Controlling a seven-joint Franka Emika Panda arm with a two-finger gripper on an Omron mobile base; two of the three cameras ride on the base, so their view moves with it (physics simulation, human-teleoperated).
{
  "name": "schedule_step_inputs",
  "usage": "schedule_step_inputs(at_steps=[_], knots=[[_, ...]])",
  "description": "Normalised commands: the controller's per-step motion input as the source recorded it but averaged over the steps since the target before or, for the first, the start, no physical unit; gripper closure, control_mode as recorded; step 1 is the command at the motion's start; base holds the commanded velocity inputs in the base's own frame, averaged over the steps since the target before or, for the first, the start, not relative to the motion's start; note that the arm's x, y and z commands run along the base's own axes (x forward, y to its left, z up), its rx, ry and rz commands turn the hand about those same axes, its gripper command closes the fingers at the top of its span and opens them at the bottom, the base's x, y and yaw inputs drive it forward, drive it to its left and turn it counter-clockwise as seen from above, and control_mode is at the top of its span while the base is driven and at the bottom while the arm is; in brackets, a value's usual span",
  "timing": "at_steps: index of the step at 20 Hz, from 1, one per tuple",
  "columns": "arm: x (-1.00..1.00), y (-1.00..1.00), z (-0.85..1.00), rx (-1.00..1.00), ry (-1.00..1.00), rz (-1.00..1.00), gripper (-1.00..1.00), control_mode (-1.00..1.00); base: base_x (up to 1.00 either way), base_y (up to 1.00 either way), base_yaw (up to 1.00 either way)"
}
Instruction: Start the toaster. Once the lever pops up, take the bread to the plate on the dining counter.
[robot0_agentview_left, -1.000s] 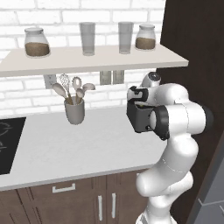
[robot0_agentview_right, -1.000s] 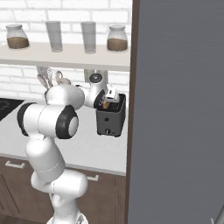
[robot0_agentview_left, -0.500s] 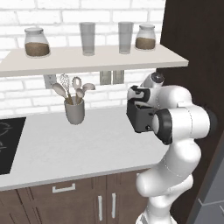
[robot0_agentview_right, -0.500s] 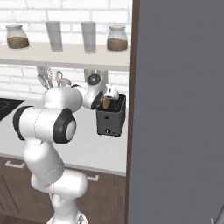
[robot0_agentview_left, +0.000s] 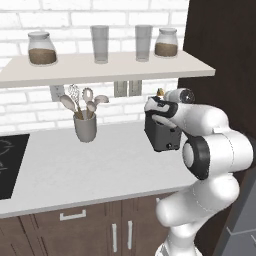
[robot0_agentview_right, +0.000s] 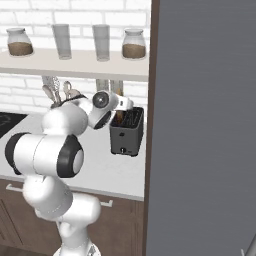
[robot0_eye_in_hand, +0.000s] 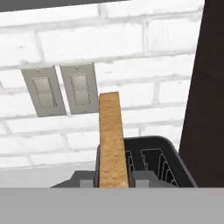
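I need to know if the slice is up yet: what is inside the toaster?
The bread stands upright in one slot of the toaster, rising well above it. The neighbouring slot shows bare wire guides. Its lower edge is hidden.

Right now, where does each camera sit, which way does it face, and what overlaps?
Left base view: behind the arm's left, facing the counter; arm at lower right, toaster.
Right base view: behind its right; arm at lower left, dark panel on the right.
Hand view: looks along the gripper, shut on the bread.
Shared: toaster, shelf.
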Motion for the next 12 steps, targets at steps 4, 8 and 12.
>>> schedule_step_inputs(at_steps=[4,8,12], knots=[[-0.78,-0.23,0.61,0.01,-0.23,-0.03,1.0,-1.0,0.0,0.0,0.0],[-1.0,-0.35,0.46,0.0,-0.01,-0.1,1.0,-1.0,0.0,0.0,0.0],[-1.0,-0.23,0.75,0.0,0.05,-0.12,1.0,-1.0,0.0,0.0,0.0]])
